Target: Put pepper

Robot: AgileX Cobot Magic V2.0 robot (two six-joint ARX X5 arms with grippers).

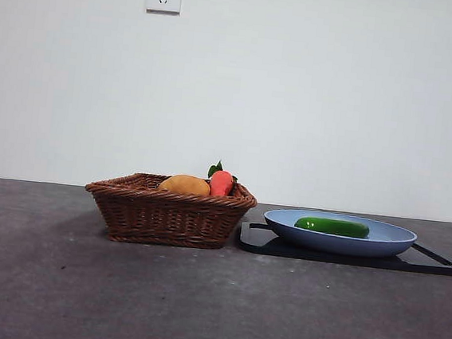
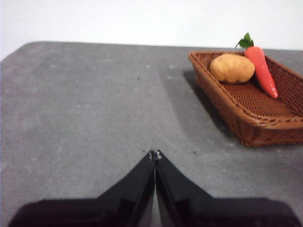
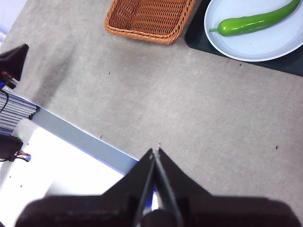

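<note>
Bare grey speckled worktop [image 1: 39,280] fills the near ground, matte and slightly rough, nothing on it close to the camera. Both arms wait back off the scene: left pincer [image 2: 155,153] has its black jaws pressed together, holding nothing, over open worktop; right pincer [image 3: 156,152] likewise pressed together and empty, near the worktop's front edge.

Mid-depth: brown woven wicker basket [image 1: 170,212], rectangular with flared walls, stiff ribbed weave. Inside it sit a yellow-orange rounded fruit [image 1: 184,185], dull skin, and a red-orange fruit with green leaves [image 1: 221,183], smooth, tapered. Just beside the basket is a flat black tray [image 1: 433,262] with cut-out handles, and on it a shallow pale-blue plate [image 1: 339,240], smooth rim.

Long slender glossy dark-green pepper [image 1: 333,226] lies flat in the plate, long axis roughly across the front view, slightly curved with a small stem end seen from the right wrist view [image 3: 251,22].

Key relation: the pepper is ahead of the right pincer, well apart, across open worktop; the left wrist view shows only the basket, no pepper. Right arm judged nearer, so likely the one to reach. Grip should go across the narrow width; slick skin may slip.
</note>
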